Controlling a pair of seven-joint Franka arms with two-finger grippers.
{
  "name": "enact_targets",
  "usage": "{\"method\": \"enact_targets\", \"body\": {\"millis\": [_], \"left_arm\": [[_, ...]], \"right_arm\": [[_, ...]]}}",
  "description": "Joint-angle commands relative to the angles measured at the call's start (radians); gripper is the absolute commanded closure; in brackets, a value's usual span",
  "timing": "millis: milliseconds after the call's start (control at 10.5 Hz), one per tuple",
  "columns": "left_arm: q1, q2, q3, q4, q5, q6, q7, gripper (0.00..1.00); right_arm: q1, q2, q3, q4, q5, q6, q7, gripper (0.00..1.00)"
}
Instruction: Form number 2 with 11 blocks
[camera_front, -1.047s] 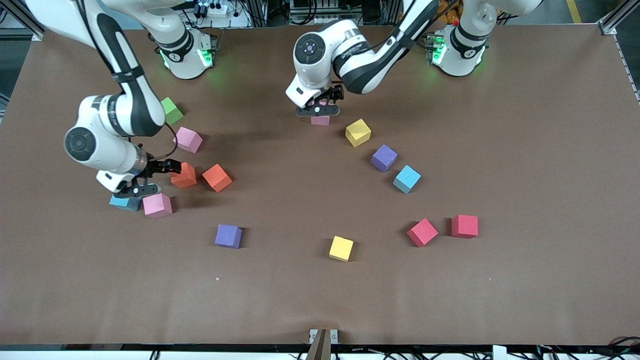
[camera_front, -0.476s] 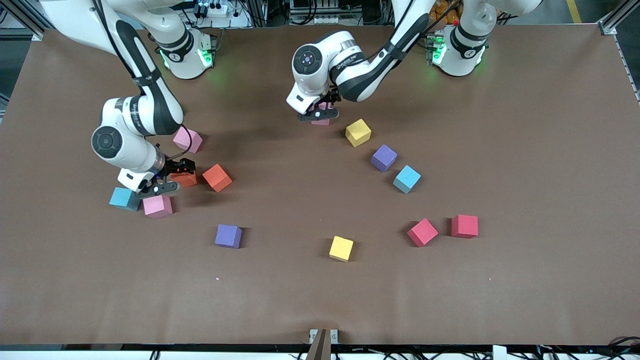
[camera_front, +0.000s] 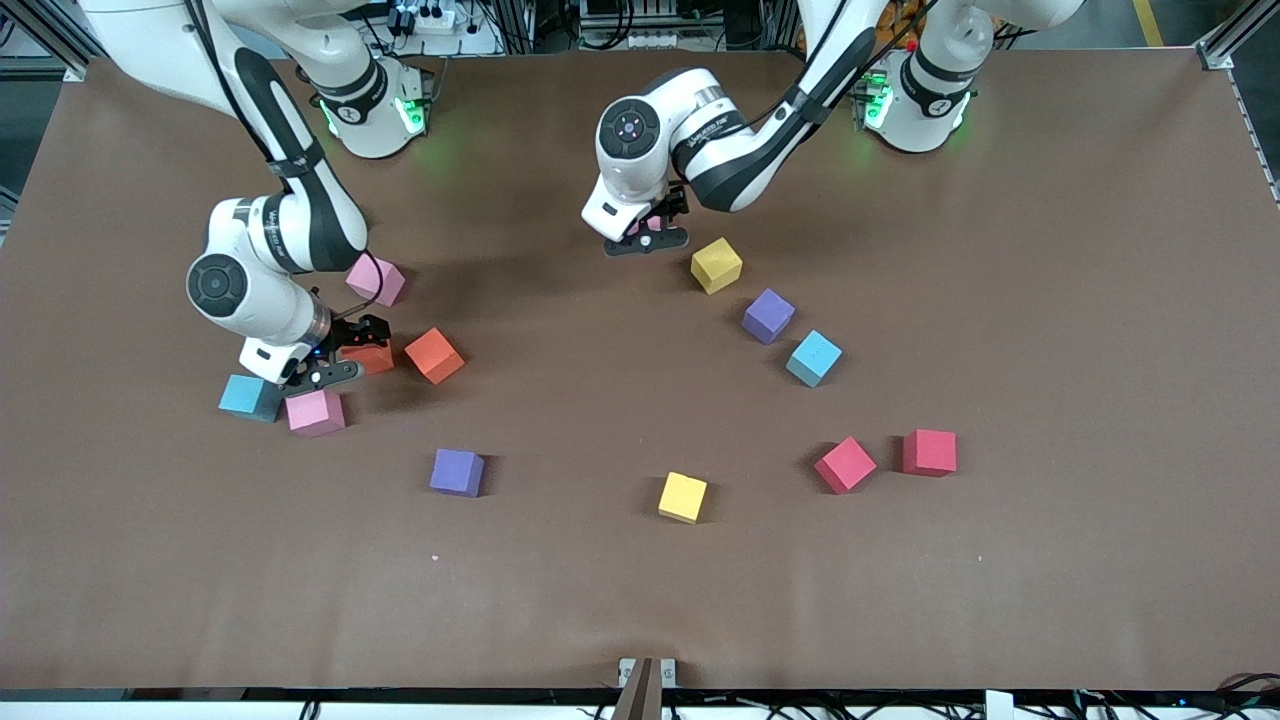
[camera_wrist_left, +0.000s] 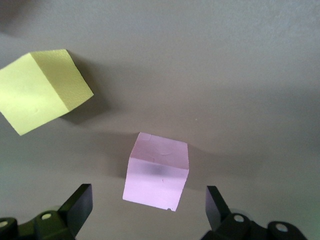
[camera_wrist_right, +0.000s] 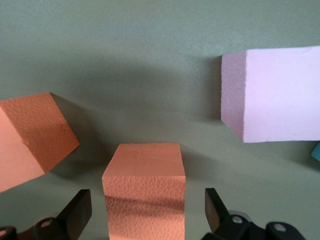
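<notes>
Left end effector (camera_front: 645, 238) spread wide, empty, low over a pink matte foam cube (camera_wrist_left: 156, 172), beside a yellow foam cube (camera_front: 716, 265). Right end effector (camera_front: 340, 362) likewise wide, empty, straddling an orange foam cube (camera_wrist_right: 145, 197) between a second orange cube (camera_front: 434, 355) and another pink cube (camera_front: 315, 412). Remaining cubes scattered loose across the brown bench (camera_front: 1050, 250); no digit formed.

Robotics laboratory. 2 white-and-black robot arms (camera_front: 270, 230) are bolted along one edge of a wide brown paper-covered table (camera_front: 1050, 300), framed by grey aluminium rails (camera_front: 1228, 45), with a white power strip (camera_front: 432, 18) and black cables (camera_front: 540, 25) crowded past that edge.
</notes>
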Motion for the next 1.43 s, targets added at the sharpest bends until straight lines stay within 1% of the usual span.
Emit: {"method": "enact_targets", "body": {"millis": [0, 190, 286, 381, 476, 571, 666, 761, 857, 1047, 1332], "left_arm": [[0.013, -0.024, 0.000, -0.023, 0.022, 0.014, -0.029, 0.00], [0.097, -0.072, 0.001, -0.038, 0.013, -0.031, -0.047, 0.00], [0.110, -0.066, 0.027, -0.035, 0.014, -0.029, -0.196, 0.00], [0.112, -0.042, 0.036, -0.031, 0.017, -0.022, -0.329, 0.00], [0.121, -0.035, 0.058, -0.034, 0.019, -0.015, -0.381, 0.00], [0.131, -0.032, 0.065, -0.044, 0.019, -0.012, -0.387, 0.00], [0.142, -0.025, 0.067, -0.055, 0.019, -0.003, -0.387, 0.00], [0.154, -0.023, 0.069, -0.069, 0.019, -0.002, -0.393, 0.00], [0.156, -0.023, 0.069, -0.092, 0.019, 0.015, -0.399, 0.00], [0.156, -0.032, 0.069, -0.171, 0.022, 0.084, -0.402, 0.00], [0.156, -0.057, 0.069, -0.199, 0.024, 0.090, -0.402, 0.00]], "right_arm": [[-0.008, 0.026, 0.002, -0.005, 0.010, 0.024, -0.023, 0.00], [-0.008, 0.038, 0.002, -0.005, 0.010, 0.030, -0.023, 0.00], [-0.016, 0.052, 0.003, -0.005, 0.010, 0.024, -0.023, 0.00], [-0.017, 0.061, 0.003, -0.005, 0.011, 0.024, -0.023, 0.00], [-0.017, 0.063, 0.003, -0.007, 0.010, 0.024, -0.023, 0.00], [-0.022, 0.063, 0.003, -0.005, 0.011, 0.024, -0.023, 0.00], [-0.026, 0.063, 0.003, -0.005, 0.011, 0.024, -0.023, 0.38], [-0.026, 0.063, 0.003, -0.005, 0.011, 0.024, -0.023, 0.66], [-0.026, 0.063, 0.003, -0.005, 0.011, 0.024, -0.021, 0.71], [-0.026, 0.063, 0.003, -0.004, 0.011, 0.020, -0.021, 0.71], [-0.026, 0.057, 0.003, 0.001, 0.011, 0.015, -0.023, 0.70]]}}
